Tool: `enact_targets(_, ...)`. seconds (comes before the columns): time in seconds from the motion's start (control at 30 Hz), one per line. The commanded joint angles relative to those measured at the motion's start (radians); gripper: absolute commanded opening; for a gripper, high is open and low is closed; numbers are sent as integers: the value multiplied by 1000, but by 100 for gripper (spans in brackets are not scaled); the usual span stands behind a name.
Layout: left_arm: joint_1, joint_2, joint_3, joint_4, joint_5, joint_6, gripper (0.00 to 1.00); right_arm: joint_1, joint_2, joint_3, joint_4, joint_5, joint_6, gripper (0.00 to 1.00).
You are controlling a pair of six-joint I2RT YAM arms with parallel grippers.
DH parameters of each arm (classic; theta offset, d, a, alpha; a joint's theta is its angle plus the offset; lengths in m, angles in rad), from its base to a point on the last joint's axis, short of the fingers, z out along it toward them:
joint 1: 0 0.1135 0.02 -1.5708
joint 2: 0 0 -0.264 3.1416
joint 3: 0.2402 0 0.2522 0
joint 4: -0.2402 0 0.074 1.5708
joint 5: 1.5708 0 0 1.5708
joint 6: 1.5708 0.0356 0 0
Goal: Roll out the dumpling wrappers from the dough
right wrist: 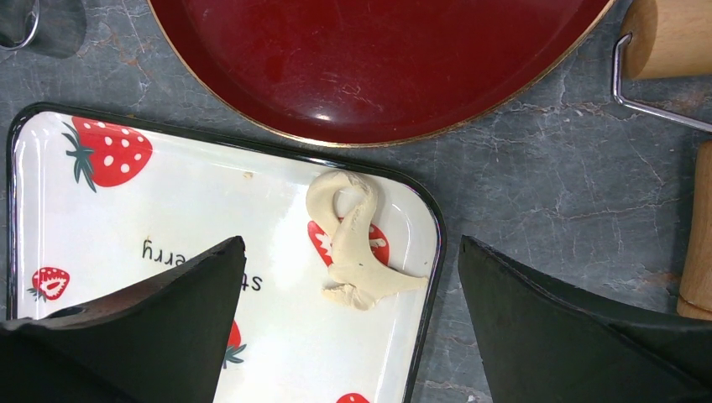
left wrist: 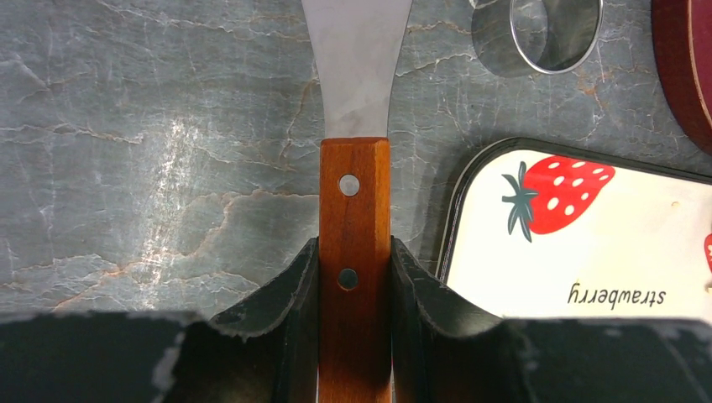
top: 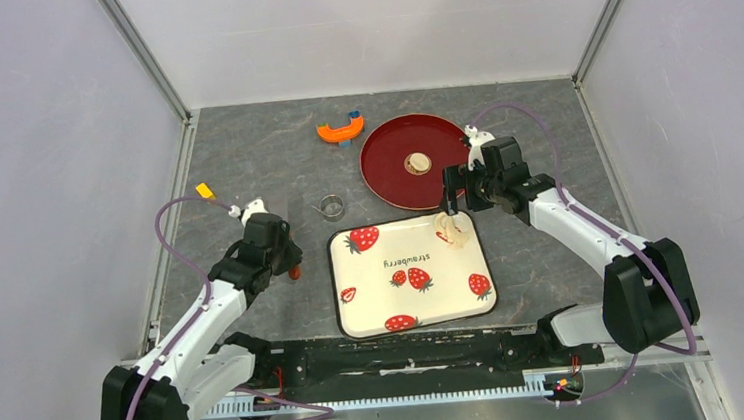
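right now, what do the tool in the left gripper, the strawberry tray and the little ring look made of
tool: reddish varnished wood handle with two metal rivets. Its blade looks like brushed steel, with a dull grey sheen.
tray: glossy white with printed strawberries and a dark rim. It could be plastic or enamelled metal; I can't tell which.
ring: thin, shiny, mirror-like band, likely steel.

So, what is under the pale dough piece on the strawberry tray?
The pale, twisted dough strip lies on the white strawberry-printed tray, over one red printed strawberry; its middle is covered.
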State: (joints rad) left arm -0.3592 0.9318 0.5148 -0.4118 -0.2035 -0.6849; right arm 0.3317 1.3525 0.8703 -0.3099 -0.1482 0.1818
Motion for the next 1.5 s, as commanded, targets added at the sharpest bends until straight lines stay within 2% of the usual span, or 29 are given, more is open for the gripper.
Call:
enact_targets(0.0,6,-7,5,21,-27,-44,2,-2,-25,12,13,8,-15,98)
enact_targets(0.23,12,-8,5,31,-1,-53,3,-2,-25,6,14,4,-17,98)
enact_targets(0.3,14,-7,6,36,9,-54,8,-2,-25,5,14,1,-16,98)
enact_targets(0.37,14,-5,10,36,12,-60,22,-3,-26,6,13,1,-15,98)
enact_targets(0.5,20,0,16,34,16,-72,61,-2,-27,4,12,-1,-15,98)
enact_targets(0.6,24,-2,17,33,14,-101,81,-2,-27,4,13,-2,-15,98)
enact_targets(0.67,30,-11,15,39,11,-132,88,-2,-24,8,11,-3,-15,98)
enact_targets(0.97,58,-156,-104,271,50,-205,88,-2,-25,13,9,-1,-13,98)
enact_targets(1.1,65,-240,-156,379,50,-177,88,-2,-58,-2,14,4,-1,98)
enact_targets(1.33,65,-392,-231,586,25,38,88,-2,-137,-58,61,52,0,98)
enact_targets(1.47,65,-416,-213,561,82,291,88,-2,-207,-117,128,104,-24,98)
